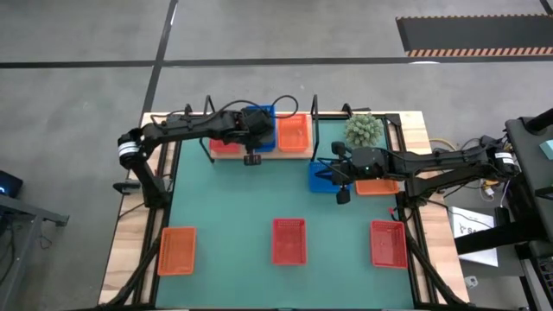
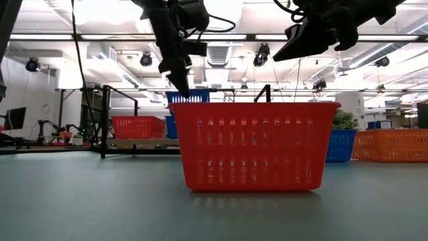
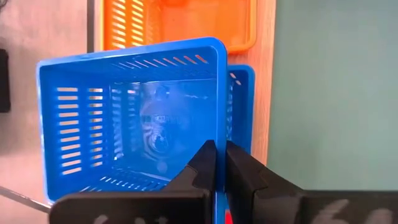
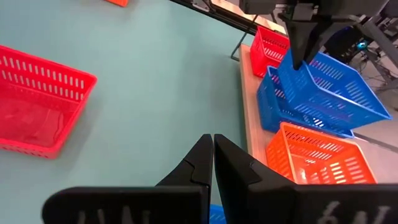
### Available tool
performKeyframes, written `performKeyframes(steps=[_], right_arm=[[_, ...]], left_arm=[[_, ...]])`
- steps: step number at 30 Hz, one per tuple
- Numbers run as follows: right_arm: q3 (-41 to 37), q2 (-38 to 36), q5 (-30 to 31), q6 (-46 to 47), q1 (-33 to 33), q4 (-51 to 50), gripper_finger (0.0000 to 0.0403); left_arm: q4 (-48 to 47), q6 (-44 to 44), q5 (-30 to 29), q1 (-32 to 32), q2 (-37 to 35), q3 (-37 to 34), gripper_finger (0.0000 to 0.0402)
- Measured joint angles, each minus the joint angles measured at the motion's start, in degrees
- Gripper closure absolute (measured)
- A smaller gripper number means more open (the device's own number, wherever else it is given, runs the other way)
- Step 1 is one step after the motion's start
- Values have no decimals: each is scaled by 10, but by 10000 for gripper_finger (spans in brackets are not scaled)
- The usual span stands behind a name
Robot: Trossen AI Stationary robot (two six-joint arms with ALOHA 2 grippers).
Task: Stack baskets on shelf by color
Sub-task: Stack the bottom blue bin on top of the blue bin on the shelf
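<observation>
My left gripper [image 1: 251,155] is over the light-wood shelf [image 1: 302,155] at the table's far edge. It is shut on a blue basket [image 3: 124,124], which tilts above a second blue basket [image 4: 280,99] standing on the shelf. A red basket [image 4: 270,46] and an orange basket [image 4: 317,155] stand on the shelf on either side. My right gripper [image 4: 213,149] is shut and empty, raised over a blue basket [image 1: 324,177] on the table to the right of the shelf. An orange basket [image 1: 378,186] stands beside that one. My left gripper pinches the raised blue basket's near wall [image 3: 219,155] at the rim, close to the corner toward the red basket, with one finger inside and one outside. The fingers come from above, pointing down. The basket hangs tilted, its far side lower, over the blue basket below it.
An orange basket [image 1: 177,250], a red basket [image 1: 289,240] and another red basket [image 1: 389,244] stand along the table's near side. A potted plant [image 1: 363,130] stands at the far right. The shelf's black uprights [image 1: 314,112] rise at its ends. Green tabletop [image 1: 242,199] lies between.
</observation>
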Motion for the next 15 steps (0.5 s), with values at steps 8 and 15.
performKeyframes(steps=[8, 15], right_arm=[[0, 0, 0, 5, 0, -4, 394], [0, 0, 0, 6, 0, -4, 394]], left_arm=[[6, 1, 0, 0, 0, -13, 401], [20, 3, 11, 0, 0, -12, 401]])
